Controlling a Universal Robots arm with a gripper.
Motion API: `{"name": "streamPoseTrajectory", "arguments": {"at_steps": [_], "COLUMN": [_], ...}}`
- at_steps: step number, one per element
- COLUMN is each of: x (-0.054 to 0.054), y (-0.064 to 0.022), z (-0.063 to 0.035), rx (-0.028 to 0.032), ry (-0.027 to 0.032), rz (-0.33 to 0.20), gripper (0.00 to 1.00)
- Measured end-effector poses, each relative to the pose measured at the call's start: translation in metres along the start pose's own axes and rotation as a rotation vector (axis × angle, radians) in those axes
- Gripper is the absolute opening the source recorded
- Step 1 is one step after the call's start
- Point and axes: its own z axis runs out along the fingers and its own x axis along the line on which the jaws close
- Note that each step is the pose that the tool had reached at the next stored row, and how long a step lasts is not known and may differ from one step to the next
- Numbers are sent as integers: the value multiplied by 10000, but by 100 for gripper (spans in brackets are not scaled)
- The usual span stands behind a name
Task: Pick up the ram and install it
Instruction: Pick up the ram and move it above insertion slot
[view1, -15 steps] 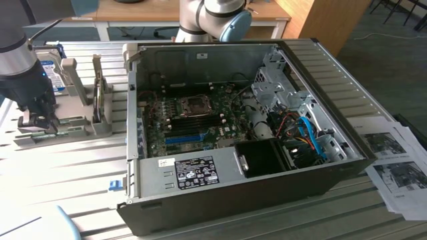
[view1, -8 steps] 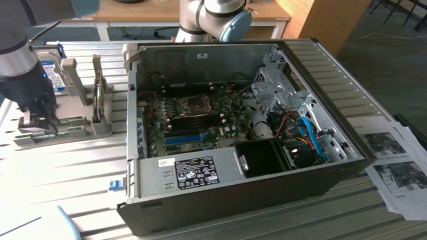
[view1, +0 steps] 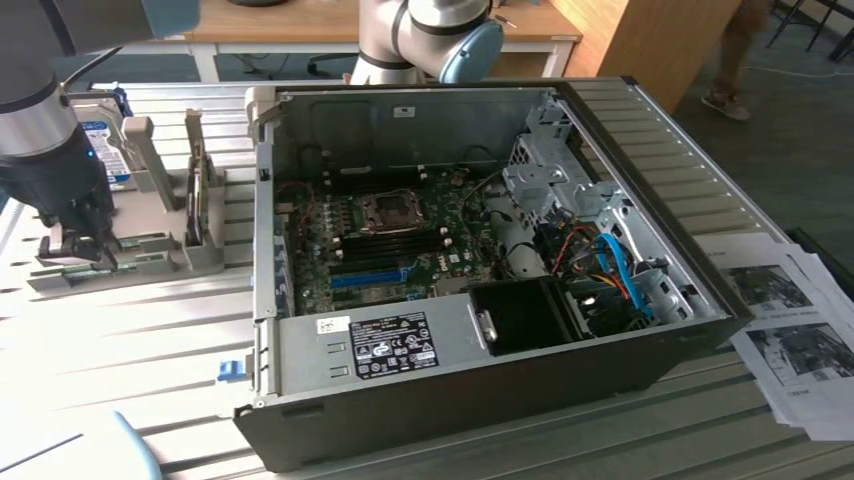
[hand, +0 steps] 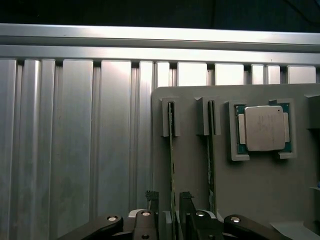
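Two rams stand on edge in slots of a grey holder (hand: 280, 195): one ram (hand: 171, 160) and a second ram (hand: 211, 160) beside it. My gripper (hand: 169, 201) is low over the first, open, with one finger (hand: 151, 197) on each side of the strip and a gap to it. In the exterior view my gripper (view1: 74, 245) is down at the grey holder (view1: 134, 262) on that view's left, beside the open PC case (view1: 467, 300). The motherboard (view1: 387, 235) lies inside the case with its black slots (view1: 400, 243) in the middle.
A processor chip (hand: 262, 128) sits in a pocket of the holder next to the rams. A silver, blue-labelled hard drive (view1: 98, 140) stands behind my arm. Printed sheets (view1: 787, 330) lie at the exterior view's right. The table top is ribbed aluminium (hand: 75, 150).
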Motion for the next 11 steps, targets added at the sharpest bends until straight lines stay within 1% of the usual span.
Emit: {"name": "streamPoseTrajectory", "arguments": {"at_steps": [11], "x": [-20], "y": [0], "z": [9], "rx": [0], "ry": [0], "rz": [0], "gripper": [30]}}
